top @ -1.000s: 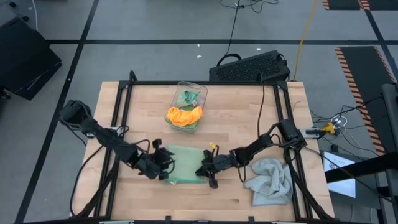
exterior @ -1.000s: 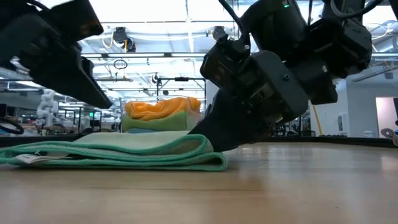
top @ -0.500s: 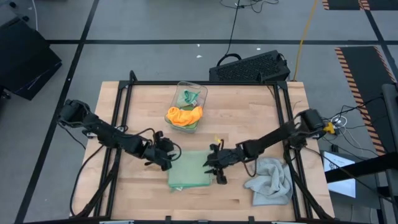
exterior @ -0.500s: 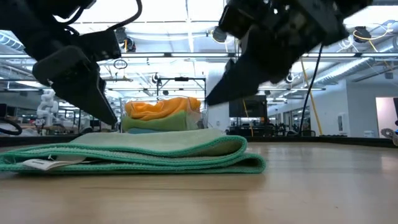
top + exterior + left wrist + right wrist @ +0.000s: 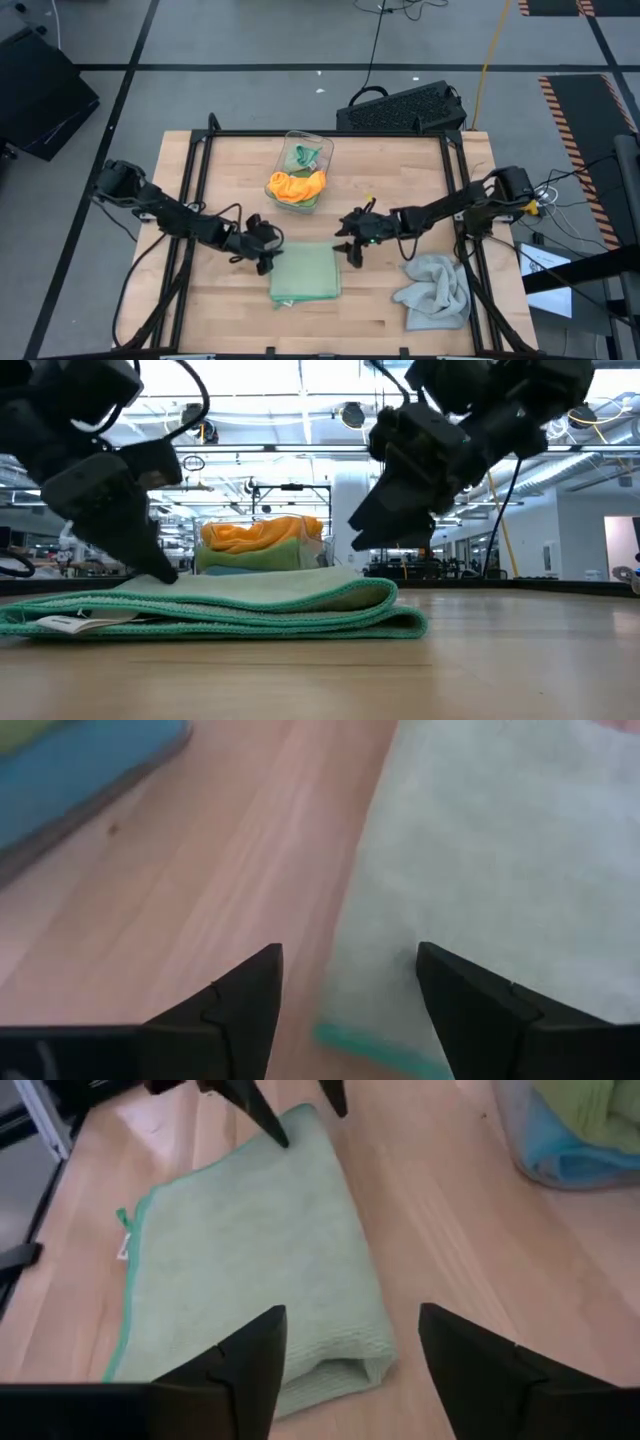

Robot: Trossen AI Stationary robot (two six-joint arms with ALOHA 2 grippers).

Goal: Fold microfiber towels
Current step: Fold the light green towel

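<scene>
A sage green towel [image 5: 305,272] lies folded flat on the table's near middle, with its fold toward the right [image 5: 400,622] and a white tag at its near left [image 5: 62,620]. My left gripper [image 5: 265,255] stands open and low at the towel's far left corner [image 5: 400,920]. My right gripper [image 5: 350,245] hangs open above the table, off the towel's far right corner [image 5: 350,1350], and holds nothing. A light grey towel [image 5: 432,290] lies crumpled at the near right. Orange, bright green and blue towels sit in the clear bin [image 5: 298,172]. My left gripper points down at a slant from the table's left, one finger on either side of the sage green towel's far left corner [image 5: 290,1135]. Whether a fingertip touches the cloth, I cannot tell.
The clear bin [image 5: 262,545] stands at the far middle, just behind the folded towel. A black frame [image 5: 200,200] runs along the table's left, far and right sides. A black case lies beyond the far edge, right of the middle. Bare wood shows at the near left.
My right gripper has let go of the sage green towel's right side, then risen and drawn back toward the far right. The towel's folded right end has settled farther right and lies flat. My left gripper has shifted along the towel's left edge toward its far corner.
</scene>
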